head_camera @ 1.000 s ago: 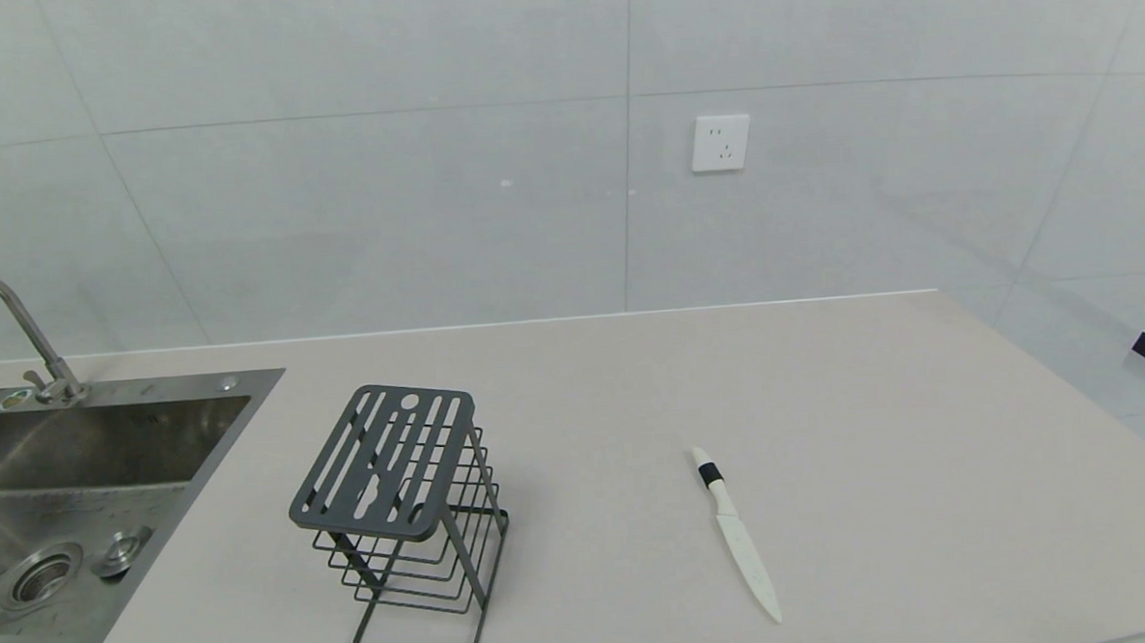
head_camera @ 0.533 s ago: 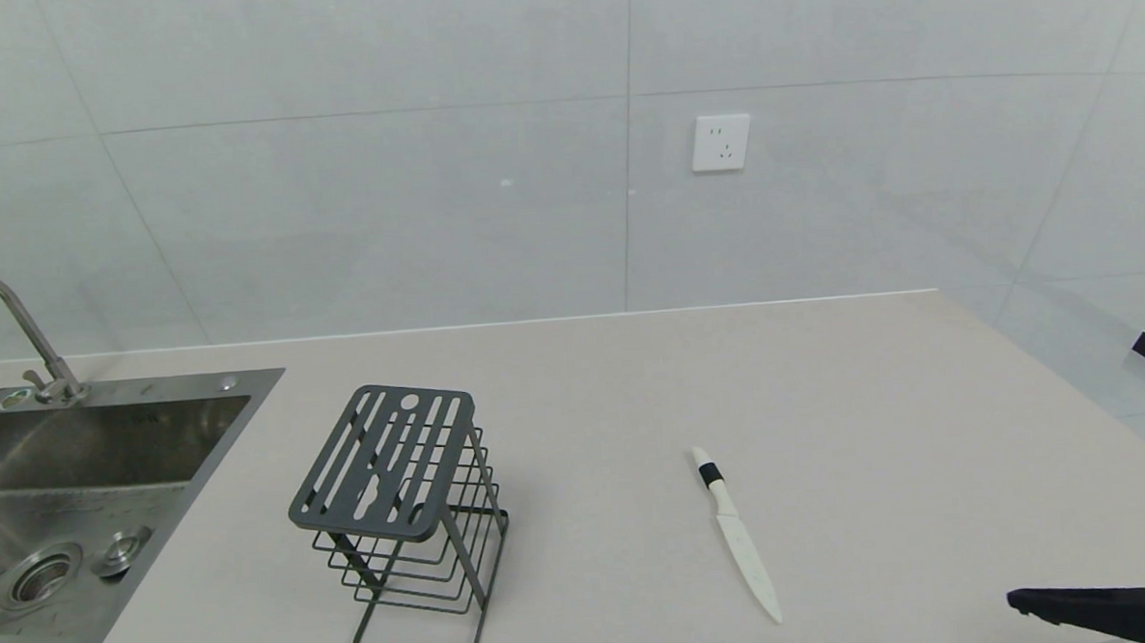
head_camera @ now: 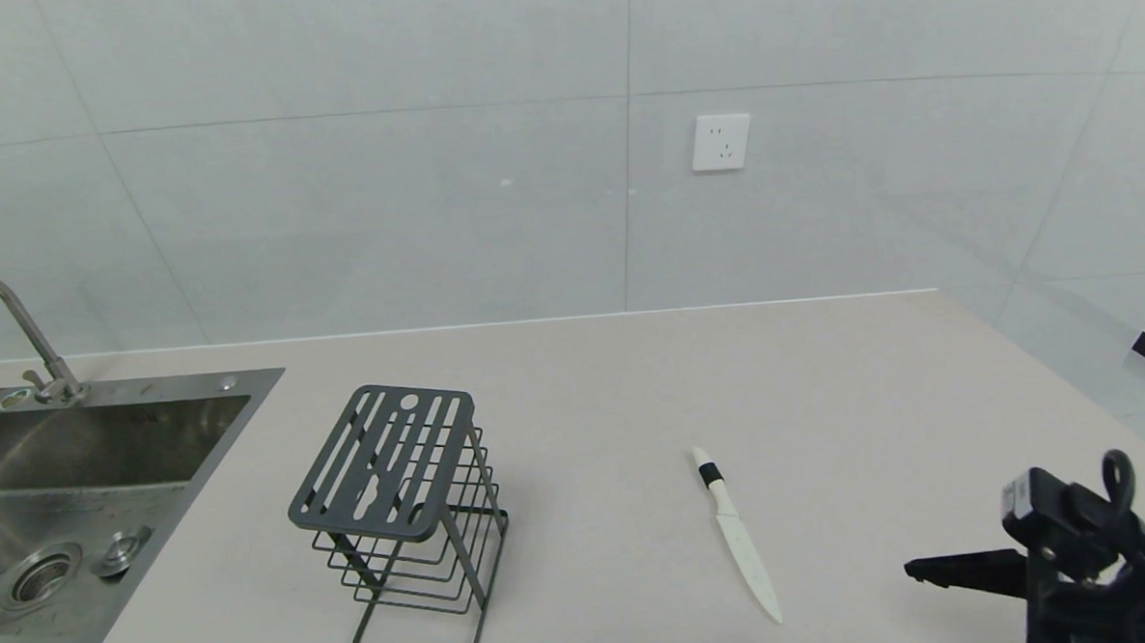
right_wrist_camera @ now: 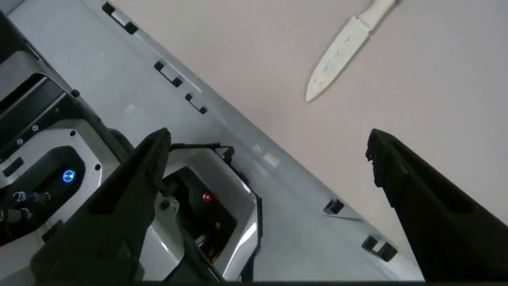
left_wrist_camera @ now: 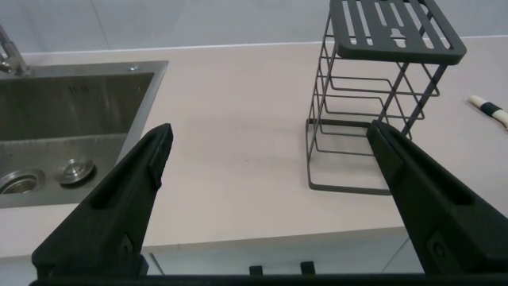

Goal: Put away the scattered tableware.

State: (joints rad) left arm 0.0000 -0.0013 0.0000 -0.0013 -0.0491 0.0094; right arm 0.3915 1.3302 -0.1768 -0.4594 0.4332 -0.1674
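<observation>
Just then, the knife (head_camera: 737,537) lay flat on the counter (head_camera: 826,378), well to the right of the rack (head_camera: 398,522). Its white blade pointed toward the near edge and its black-banded handle toward the wall. The rack stood upright near the sink (head_camera: 58,499), with its slotted top tilted. The right gripper (right_wrist_camera: 266,144) hung over the counter's near edge, right of the knife and apart from it, fingers spread wide and holding nothing. The left gripper (left_wrist_camera: 270,133) hovered off the near edge facing the rack and sink, likewise spread and empty. A faucet (head_camera: 12,327) rose behind the sink, and an outlet (head_camera: 720,142) sat on the wall.
</observation>
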